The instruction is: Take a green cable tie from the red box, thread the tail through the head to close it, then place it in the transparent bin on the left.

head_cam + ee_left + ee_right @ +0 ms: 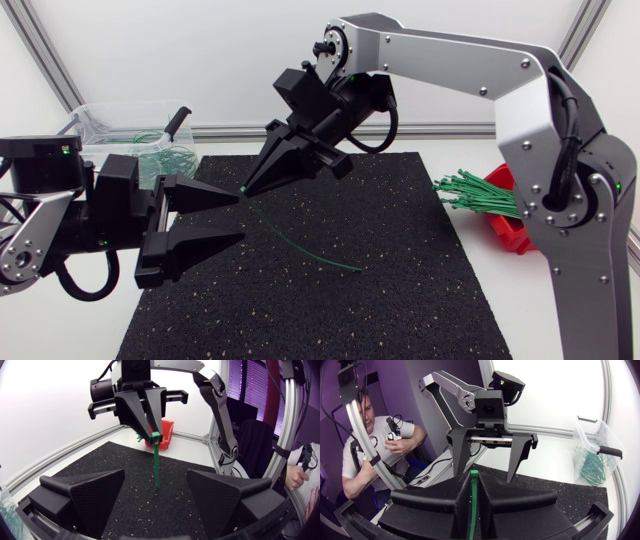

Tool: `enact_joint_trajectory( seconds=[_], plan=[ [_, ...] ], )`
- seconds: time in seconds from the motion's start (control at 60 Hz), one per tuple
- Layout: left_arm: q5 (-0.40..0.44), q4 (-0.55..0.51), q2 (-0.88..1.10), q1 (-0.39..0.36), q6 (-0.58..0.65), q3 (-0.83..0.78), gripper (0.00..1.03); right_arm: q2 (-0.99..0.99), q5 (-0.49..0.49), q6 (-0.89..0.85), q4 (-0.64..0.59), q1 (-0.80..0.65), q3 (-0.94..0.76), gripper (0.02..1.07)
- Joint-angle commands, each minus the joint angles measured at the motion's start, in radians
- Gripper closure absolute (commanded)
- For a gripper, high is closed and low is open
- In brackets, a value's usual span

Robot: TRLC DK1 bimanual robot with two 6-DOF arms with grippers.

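Observation:
My right gripper (252,185) hangs tilted over the black mat (330,300), shut on a green cable tie (300,243) near its head. The tie's tail trails down to the right and hangs in the air above the mat. In the left wrist view the tie (156,460) hangs from the right gripper (150,434) just ahead of my left gripper (156,474), which is open with nothing between its fingers. In the head view my left gripper (240,218) lies level at the mat's left side, its upper fingertip close to the tie's head. The right wrist view shows the tie (473,495) pinched between its own fingers.
The red box (512,228) with a bundle of green ties (480,192) stands off the mat at the right. The transparent bin (120,125), holding several green ties, stands at the back left behind my left arm.

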Motion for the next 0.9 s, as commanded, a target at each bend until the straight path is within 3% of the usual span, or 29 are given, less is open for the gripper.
enact_joint_trajectory(
  seconds=[0.0,0.383,0.883],
  plan=[
    [0.046,0.010,0.023,-0.007,0.011,0.039,0.17,0.002,-0.012,-0.050,-0.172,0.017,-0.035,1.01],
    [0.172,0.056,0.069,-0.006,0.022,0.050,0.18,-0.053,-0.038,-0.087,-0.187,0.064,-0.087,1.01],
    [0.301,0.139,0.101,0.040,0.025,0.033,0.53,-0.091,-0.060,-0.116,-0.201,0.069,-0.119,1.01]
  ],
)
